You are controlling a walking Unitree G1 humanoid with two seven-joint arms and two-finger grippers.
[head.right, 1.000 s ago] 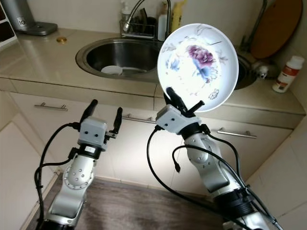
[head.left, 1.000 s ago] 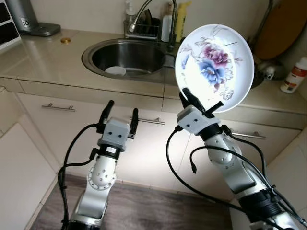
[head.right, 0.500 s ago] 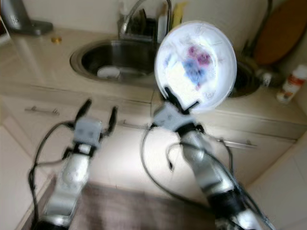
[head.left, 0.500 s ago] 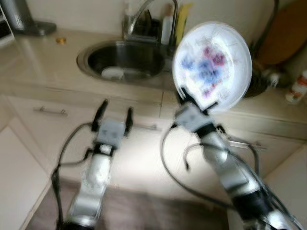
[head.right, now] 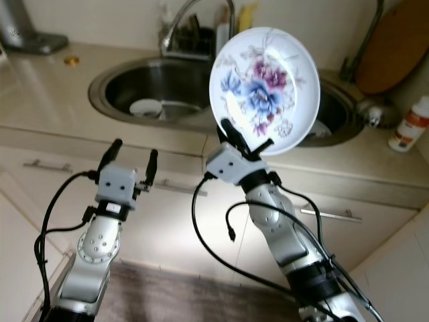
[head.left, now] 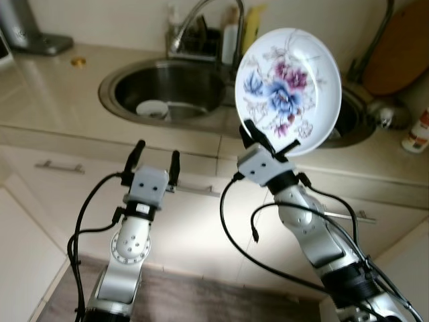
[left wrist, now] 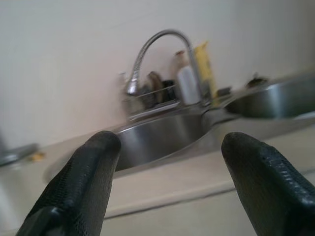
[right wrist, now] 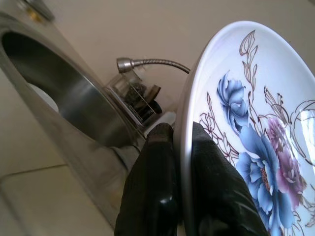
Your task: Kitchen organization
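A white plate painted with blue and purple flowers stands upright on edge above the counter front. My right gripper is shut on the plate's lower rim, its fingers pinching the rim from both sides. The plate faces me, in front of the double sink. My left gripper is held up in front of the cabinet drawers, open, with nothing between its fingers. A small white dish lies in the left sink basin.
A curved tap and a rack with bottles stand behind the sink. A round wooden board leans at the back right, near a white bottle. A metal appliance and a small gold lid sit at the back left.
The whole picture has shifted and was blurred half a second ago, so the camera moved. The plate stays held in my right gripper; the left gripper stays open.
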